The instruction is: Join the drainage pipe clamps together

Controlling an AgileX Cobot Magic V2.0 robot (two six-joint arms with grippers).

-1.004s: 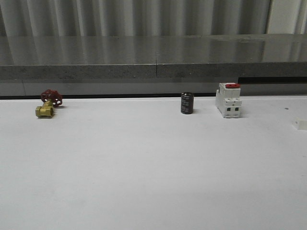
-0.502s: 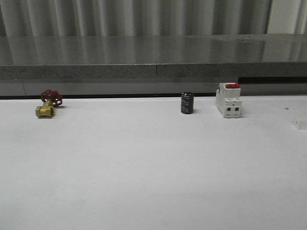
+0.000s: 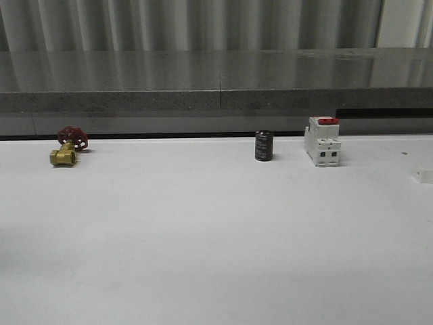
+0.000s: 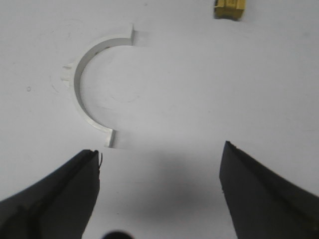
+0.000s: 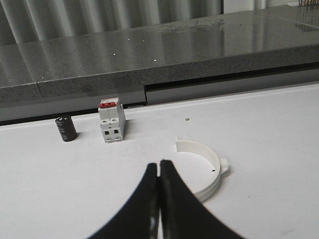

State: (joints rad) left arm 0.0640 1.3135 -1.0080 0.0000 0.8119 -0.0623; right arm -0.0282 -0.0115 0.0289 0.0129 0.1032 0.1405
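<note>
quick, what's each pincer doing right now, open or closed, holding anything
Left pincer: open, empty, above the table near one clamp half.
Right pincer: closed, holding nothing, short of the other clamp half.

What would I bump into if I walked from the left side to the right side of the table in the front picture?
Brass valve with a red round handle → small black cylinder → white boxy breaker with a red top → small white piece at the table's right edge, too cut off to identify.
</note>
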